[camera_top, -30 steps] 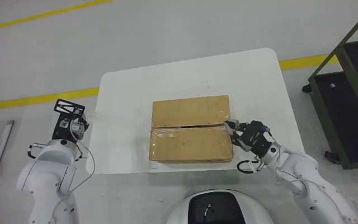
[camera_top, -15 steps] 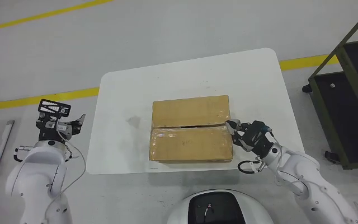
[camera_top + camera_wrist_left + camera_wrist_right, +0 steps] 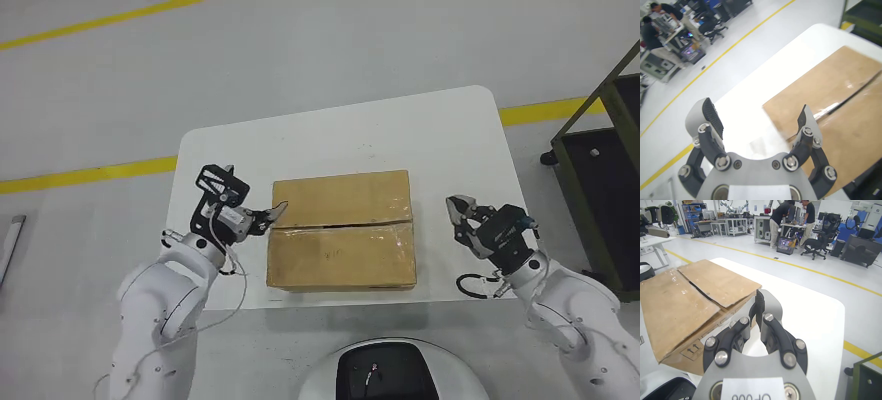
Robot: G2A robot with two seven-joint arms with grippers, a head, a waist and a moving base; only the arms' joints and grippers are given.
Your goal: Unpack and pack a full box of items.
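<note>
R gripper (image 3: 758,303) is hanging just off the R end of the box (image 3: 340,230), fingers pressed together, nothing btwn them. L gripper (image 3: 246,195) is hovering at the L end, fingers spread wide, one tip right by the flap seam; contact, can't tell. Box is sitting mid-table (image 3: 450,130), flaps down and taped, dark gap along the seam. Green cart (image 3: 600,180) is standing beyond the table's R side.

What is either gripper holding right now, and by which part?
Nothing. The left gripper has its jaws open at one end of the cardboard box; the right gripper, jaws shut and empty, is apart from it.
</note>
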